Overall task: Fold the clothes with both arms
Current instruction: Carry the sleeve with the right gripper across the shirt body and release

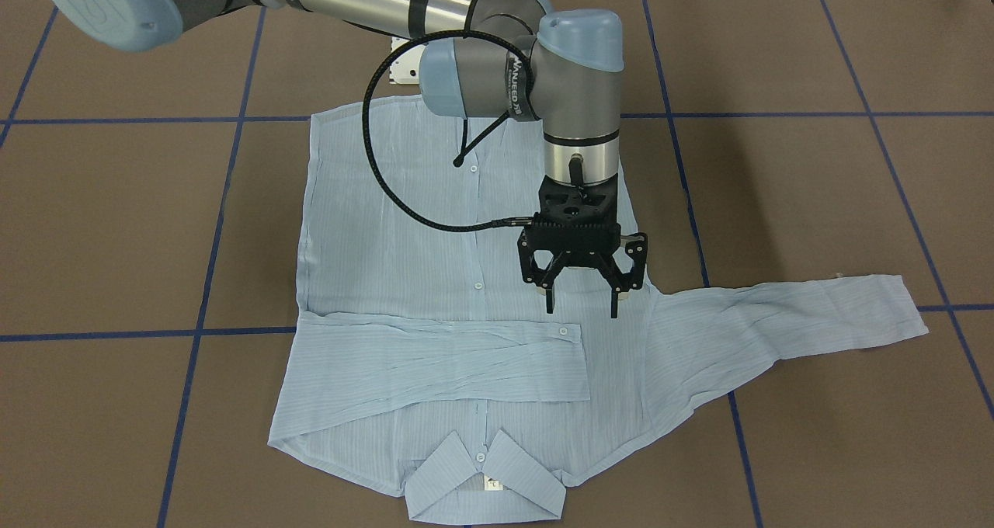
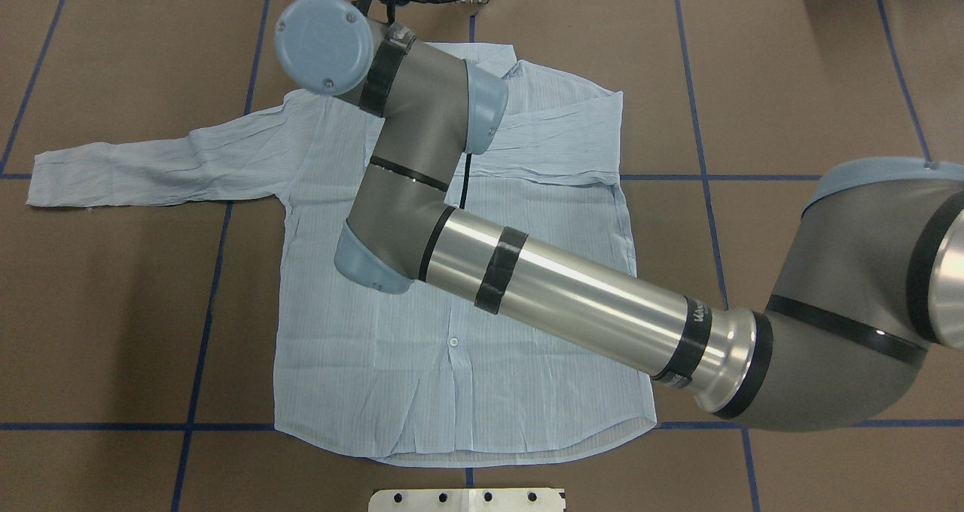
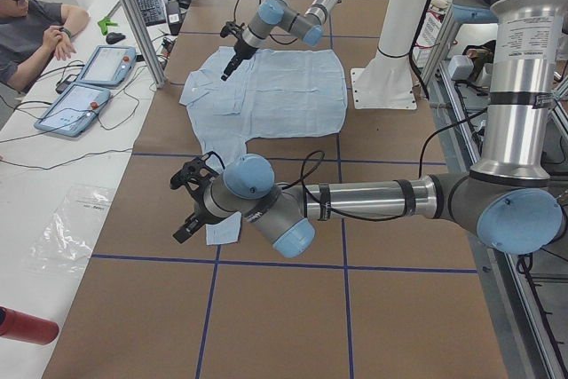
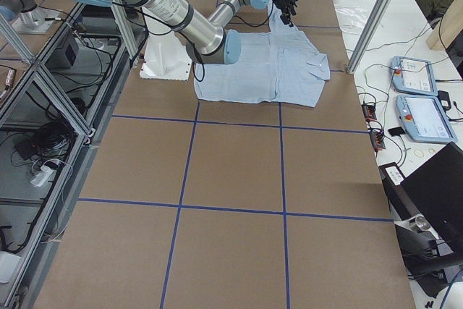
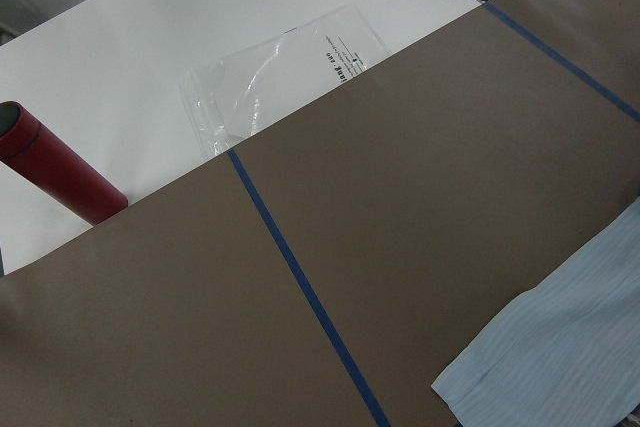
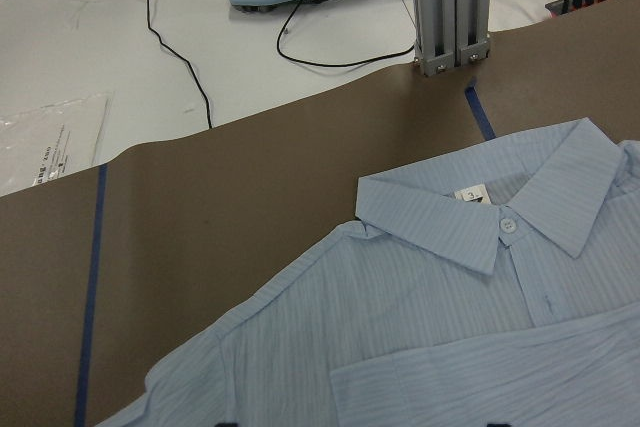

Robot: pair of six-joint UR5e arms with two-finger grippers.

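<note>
The pale-blue striped shirt lies flat and face up, its collar on the side away from the robot. One sleeve is folded across the chest. The other sleeve stretches straight out to the robot's left. My right gripper hangs open well above the shirt, beside the folded sleeve's cuff, holding nothing. My left gripper shows only in the exterior left view, close to the outstretched sleeve's cuff. It is open.
Blue tape lines divide the brown table. A red cylinder and a clear plastic bag lie on the white bench past the table's edge. A person sits by two pendants. The white pedestal stands behind the shirt's hem.
</note>
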